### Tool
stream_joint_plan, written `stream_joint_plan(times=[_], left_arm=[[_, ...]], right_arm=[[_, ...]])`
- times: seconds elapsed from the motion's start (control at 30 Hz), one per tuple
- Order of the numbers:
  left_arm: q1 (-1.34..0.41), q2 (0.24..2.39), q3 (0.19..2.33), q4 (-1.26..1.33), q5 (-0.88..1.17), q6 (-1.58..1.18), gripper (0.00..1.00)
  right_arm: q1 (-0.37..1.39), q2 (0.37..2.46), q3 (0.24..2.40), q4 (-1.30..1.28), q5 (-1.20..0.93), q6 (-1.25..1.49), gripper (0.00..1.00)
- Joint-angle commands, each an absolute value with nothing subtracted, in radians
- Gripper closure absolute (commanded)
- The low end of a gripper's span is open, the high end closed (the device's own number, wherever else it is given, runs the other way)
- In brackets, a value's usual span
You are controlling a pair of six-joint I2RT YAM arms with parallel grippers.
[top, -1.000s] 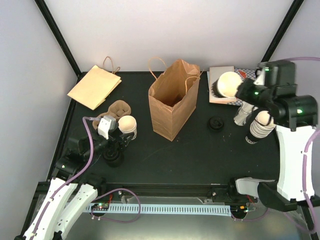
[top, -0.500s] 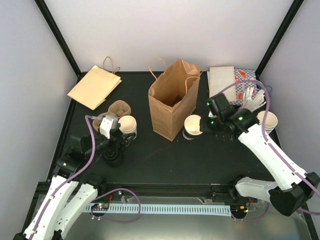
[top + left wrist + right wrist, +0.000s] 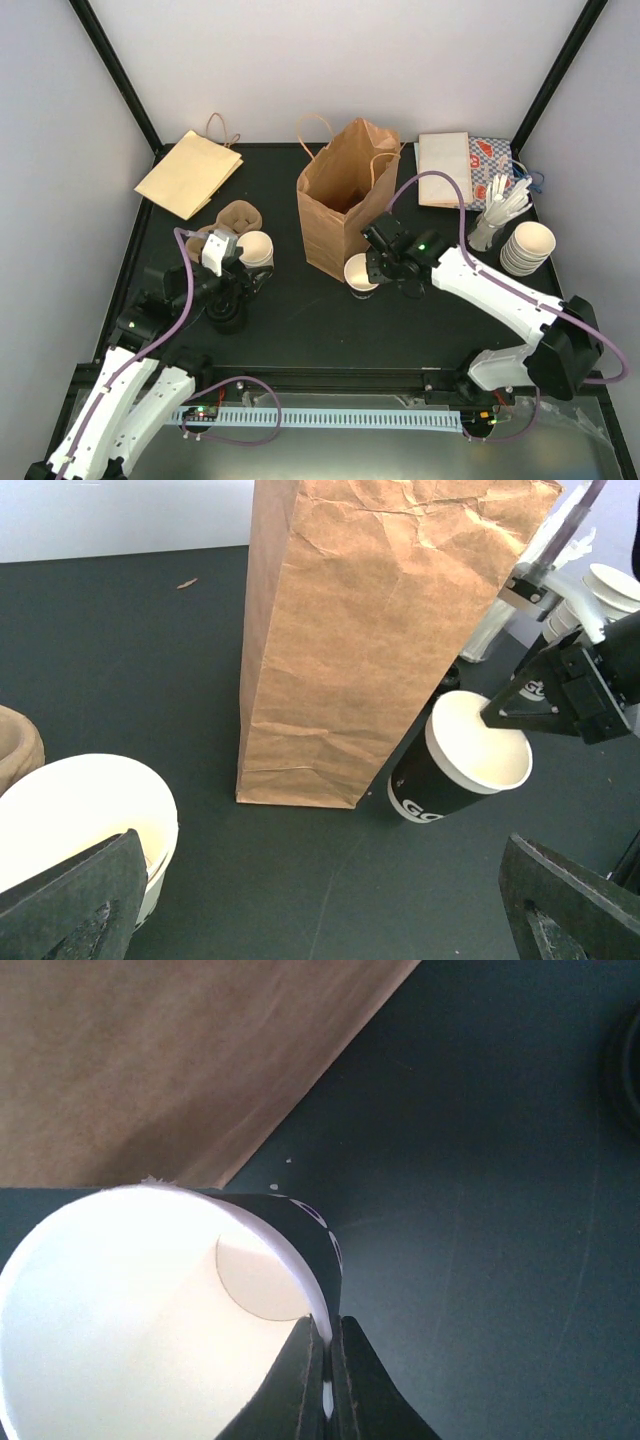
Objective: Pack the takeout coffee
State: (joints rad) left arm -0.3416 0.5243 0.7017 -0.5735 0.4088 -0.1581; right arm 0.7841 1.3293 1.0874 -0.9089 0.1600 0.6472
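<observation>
The left arm [image 3: 125, 360] rises from 7 o'clock; the left claw [image 3: 318, 880] is raised, spread wide, facing 3 o'clock. The right arm [image 3: 500, 295] stretches from 5 o'clock toward centre; the right claw [image 3: 326, 1355] pinches the rim of a black-sided, cream-lined paper cup [image 3: 358, 272].

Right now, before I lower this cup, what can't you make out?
Bottom of the paper bag: top view, its own walls shadow it.
Print on the held cup: left wrist view, only GO shows; the rest curves away.
The dark round object: right wrist view, cut off by the right edge.
</observation>
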Motion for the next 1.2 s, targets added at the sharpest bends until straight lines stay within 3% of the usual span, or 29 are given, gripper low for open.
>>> stream_joint_plan(times=[0.0, 0.33, 0.83, 1.03, 1.17], left_arm=[[-0.339, 0.528, 0.704, -0.548, 0.427, -0.149, 0.01], [-0.339, 0.539, 0.704, -0.548, 0.429, -0.149, 0.01], [-0.339, 0.544, 0.703, -0.547, 0.43, -0.149, 0.01], [-0.34, 0.55, 0.7, -0.547, 0.43, -0.148, 0.01], [-0.341, 0.557, 0.699, -0.546, 0.428, -0.15, 0.01]], right_arm=[[0.795, 1.368, 1.091, -0.839, 0.212, 0.64, 0.99], [0.802, 1.398, 1.021, -0.776, 0.172, 0.656, 0.97], [0.801, 1.339, 1.039, -0.835, 0.262, 0.65, 0.5], [0.799, 1.254, 1.073, -0.849, 0.309, 0.648, 0.09], [0.778, 1.217, 1.097, -0.875, 0.384, 0.645, 0.0]])
